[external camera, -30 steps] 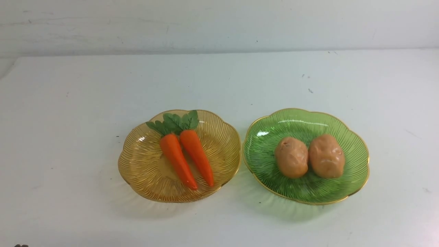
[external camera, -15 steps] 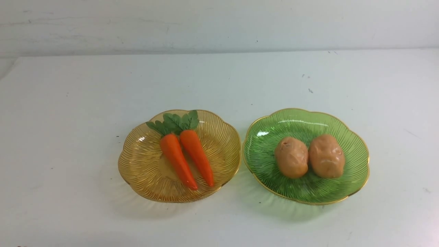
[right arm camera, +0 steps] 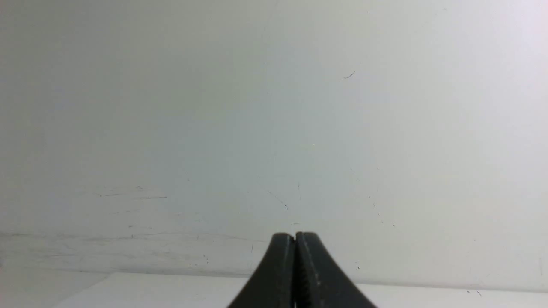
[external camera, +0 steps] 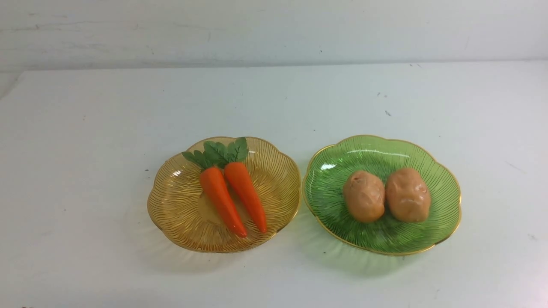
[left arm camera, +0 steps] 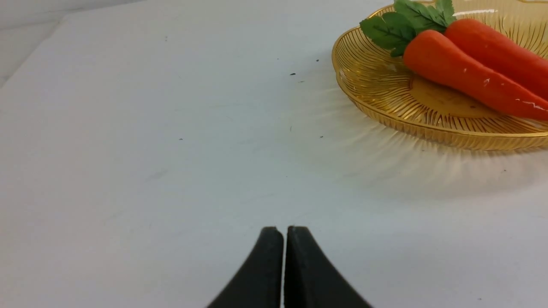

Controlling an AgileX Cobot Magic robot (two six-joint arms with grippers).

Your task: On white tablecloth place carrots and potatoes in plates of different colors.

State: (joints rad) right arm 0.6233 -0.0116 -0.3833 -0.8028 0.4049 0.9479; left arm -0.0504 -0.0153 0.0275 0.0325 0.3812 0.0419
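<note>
Two orange carrots [external camera: 231,194] with green tops lie side by side in the amber plate [external camera: 180,214] on the white tablecloth [external camera: 85,149]. Two tan potatoes [external camera: 385,194] sit side by side in the green plate [external camera: 441,184] to its right. Neither gripper shows in the front view. In the left wrist view my left gripper [left arm camera: 284,231] is shut and empty, low over bare cloth, apart from the amber plate [left arm camera: 385,98] and its carrots [left arm camera: 462,72]. In the right wrist view my right gripper [right arm camera: 294,237] is shut and empty, facing the white wall.
A white wall [external camera: 274,30] rises behind the table's far edge. The cloth's left corner [external camera: 17,81] falls away at the far left. Small dark specks [external camera: 386,113] dot the cloth behind the green plate.
A small dark bit at the front view's lower left corner has slipped out of view. Plates, carrots and potatoes have not moved.
</note>
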